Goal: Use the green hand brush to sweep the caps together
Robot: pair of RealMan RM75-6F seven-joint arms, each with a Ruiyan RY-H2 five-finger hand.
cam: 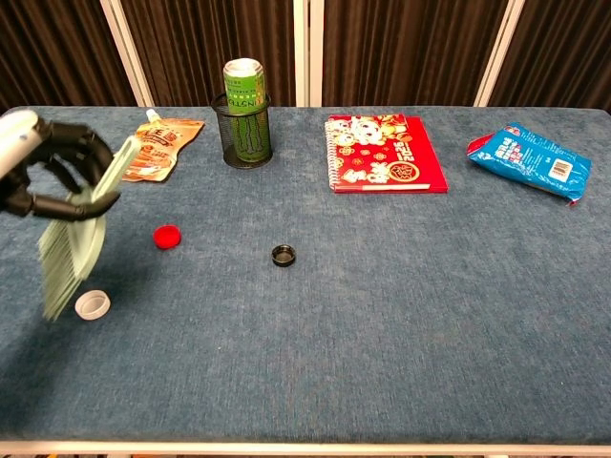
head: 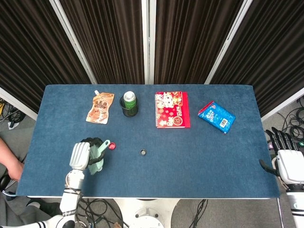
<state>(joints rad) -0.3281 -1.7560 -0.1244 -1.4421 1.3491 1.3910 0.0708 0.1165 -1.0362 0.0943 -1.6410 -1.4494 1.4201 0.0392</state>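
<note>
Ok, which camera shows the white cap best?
The chest view: the white cap lies in plain sight beside the green hand brush bristles. In the head view the left hand hides it.

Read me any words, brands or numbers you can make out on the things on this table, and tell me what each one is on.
Nothing reads clearly.
Green can in the mesh cup: a logo, too blurred to read.
Orange pouch: print too small.
Red notebook: cartoon cover, characters illegible.
Blue packet: white barcode label, unreadable.
</note>
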